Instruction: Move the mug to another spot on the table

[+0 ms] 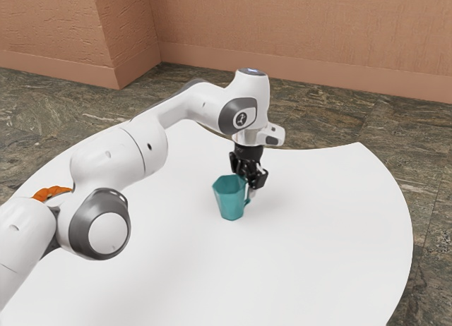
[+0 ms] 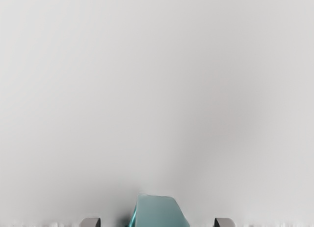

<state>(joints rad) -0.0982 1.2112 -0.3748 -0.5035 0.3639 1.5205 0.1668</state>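
A teal mug stands upright on the round white table, near its middle. My black gripper hangs straight down over the side of the mug facing the exterior view's right, where the handle is. In the wrist view a blurred teal part of the mug sits between my two fingertips, with a gap on each side. The fingers stand open and are not closed on it.
The white tabletop extends widely toward the exterior view's right and front. An orange object lies at the table's left edge, behind my arm. Beyond the table are a marbled floor and a tan wall.
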